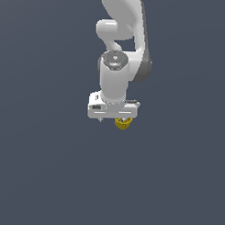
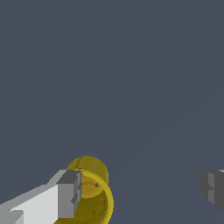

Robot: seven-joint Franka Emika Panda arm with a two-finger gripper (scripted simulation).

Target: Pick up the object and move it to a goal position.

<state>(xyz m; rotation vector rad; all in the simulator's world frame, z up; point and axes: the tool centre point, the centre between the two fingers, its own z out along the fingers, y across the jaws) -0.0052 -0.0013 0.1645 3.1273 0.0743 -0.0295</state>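
Observation:
The object is a small yellow cup [image 1: 122,123], which sits on the dark grey floor just below the white hand. In the wrist view the cup [image 2: 92,183] shows its wide rim and hollow inside. One grey-tipped finger [image 2: 69,194] overlaps its rim, and the other finger [image 2: 213,187] stands far off to the side. My gripper [image 2: 141,192] is open wide with nothing between the fingers. The cup lies at one finger, not midway between the two. In the exterior view the gripper [image 1: 115,119] points straight down, and the hand hides part of the cup.
The plain dark grey floor [image 1: 48,176] spreads all around. The white arm [image 1: 120,36] rises behind the hand toward the top of the exterior view. No other objects show.

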